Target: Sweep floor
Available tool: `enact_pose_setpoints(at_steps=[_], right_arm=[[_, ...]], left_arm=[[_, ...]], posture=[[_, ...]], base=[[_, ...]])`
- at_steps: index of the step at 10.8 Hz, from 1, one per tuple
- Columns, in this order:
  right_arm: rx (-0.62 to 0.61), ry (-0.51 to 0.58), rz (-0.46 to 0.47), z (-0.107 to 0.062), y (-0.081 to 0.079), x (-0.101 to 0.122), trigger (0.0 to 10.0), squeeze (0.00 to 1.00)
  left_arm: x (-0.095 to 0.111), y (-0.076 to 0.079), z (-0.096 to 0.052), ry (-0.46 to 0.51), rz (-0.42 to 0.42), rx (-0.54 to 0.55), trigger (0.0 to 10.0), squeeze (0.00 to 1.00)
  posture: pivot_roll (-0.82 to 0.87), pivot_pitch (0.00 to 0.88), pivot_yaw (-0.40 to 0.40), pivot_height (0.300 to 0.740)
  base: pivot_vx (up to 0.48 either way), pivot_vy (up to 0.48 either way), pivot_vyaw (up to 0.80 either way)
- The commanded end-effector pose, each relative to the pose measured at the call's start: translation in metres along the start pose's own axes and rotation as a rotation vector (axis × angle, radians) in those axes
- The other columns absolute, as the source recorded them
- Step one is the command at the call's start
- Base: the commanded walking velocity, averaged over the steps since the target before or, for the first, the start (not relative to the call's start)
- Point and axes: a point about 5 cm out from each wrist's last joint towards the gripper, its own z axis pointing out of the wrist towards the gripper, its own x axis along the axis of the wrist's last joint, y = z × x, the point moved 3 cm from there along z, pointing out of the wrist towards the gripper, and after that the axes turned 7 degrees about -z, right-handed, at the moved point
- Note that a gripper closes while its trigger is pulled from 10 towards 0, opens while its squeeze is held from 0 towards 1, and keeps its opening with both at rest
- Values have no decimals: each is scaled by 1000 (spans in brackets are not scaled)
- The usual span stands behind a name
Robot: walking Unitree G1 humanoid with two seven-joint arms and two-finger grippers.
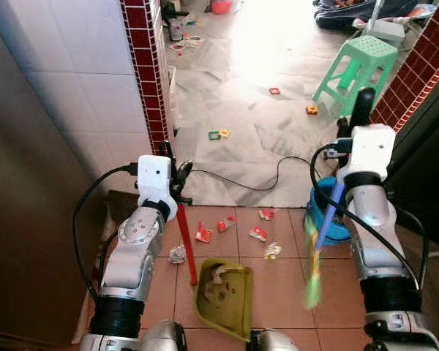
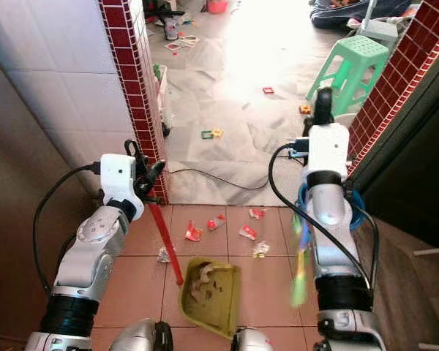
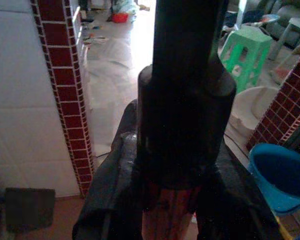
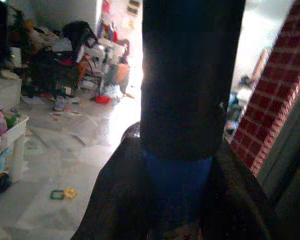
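Observation:
My left gripper (image 1: 177, 174) is shut on the red handle (image 1: 186, 241) of a yellow-green dustpan (image 1: 225, 292). The pan rests on the brown tiles and has some litter in it. In the left wrist view the red handle (image 3: 169, 216) sits between the black fingers. My right gripper (image 1: 360, 110) is shut on the blue handle (image 4: 178, 181) of a broom. Its blurred, multicoloured bristles (image 1: 312, 276) hang to the right of the pan. Red wrappers (image 1: 203, 235) and clear scraps (image 1: 272, 251) lie on the tiles beyond the pan.
A red-tiled pillar (image 1: 150, 80) stands at the left and a brick wall (image 1: 418, 69) at the right. A blue bucket (image 1: 328, 219) sits by my right arm. On the grey floor beyond are a black cable (image 1: 267, 184), scattered litter (image 1: 218, 134) and a green stool (image 1: 357, 64).

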Motion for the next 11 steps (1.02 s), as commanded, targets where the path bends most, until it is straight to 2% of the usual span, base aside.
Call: enact_pose_setpoints(at_steps=[1, 5, 8, 10, 11], right_arm=[[-27, -1, 7, 0, 6, 1, 10000, 0], [5, -38, 46, -3, -9, -7, 10000, 0], [41, -51, 89, -7, -30, -9, 10000, 0], [47, -46, 88, -4, -28, -9, 10000, 0], [46, -46, 83, -3, -24, -10, 10000, 0]], left_arm=[[21, 7, 2, 69, 7, -34, 10000, 0], [18, 11, 2, 59, -5, -55, 10000, 0], [15, 14, 4, 53, -9, -62, 10000, 0], [17, 13, 5, 57, -8, -60, 10000, 0], [18, 13, 5, 62, -6, -50, 10000, 0]], posture=[[-5, 20, -11, 740], [1, 11, -6, 740], [3, 0, -1, 740], [1, 0, -1, 740], [-1, 0, -2, 740]], base=[[0, 0, 0], [0, -394, -641], [0, -471, -446], [0, -405, 0], [0, 0, 0]])
